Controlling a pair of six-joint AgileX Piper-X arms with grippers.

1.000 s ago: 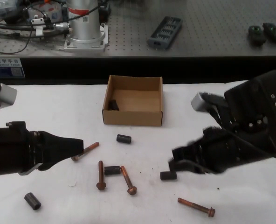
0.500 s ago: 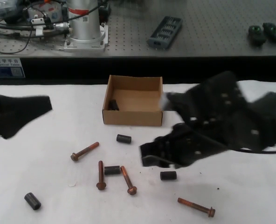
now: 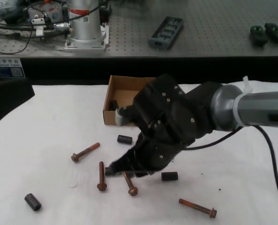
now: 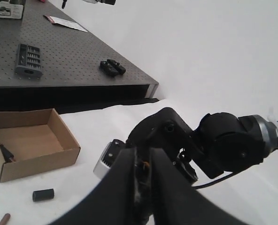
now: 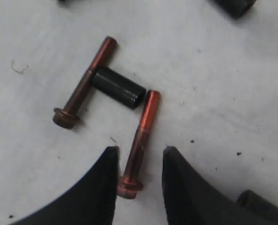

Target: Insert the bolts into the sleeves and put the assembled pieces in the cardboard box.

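My right gripper (image 5: 140, 151), fingers spread.
Flanged copper-coloured bolt (image 5: 146, 117) between my fingertips; smooth black cylindrical sleeve (image 5: 119, 87) by its tip.

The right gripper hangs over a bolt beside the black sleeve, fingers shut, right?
Not quite: the right gripper hangs over the bolt beside the black sleeve, but its fingers are open, one either side of the bolt's head. The right wrist view shows it.

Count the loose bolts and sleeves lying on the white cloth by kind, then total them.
Bolts: 4
Sleeves: 4
Total: 8
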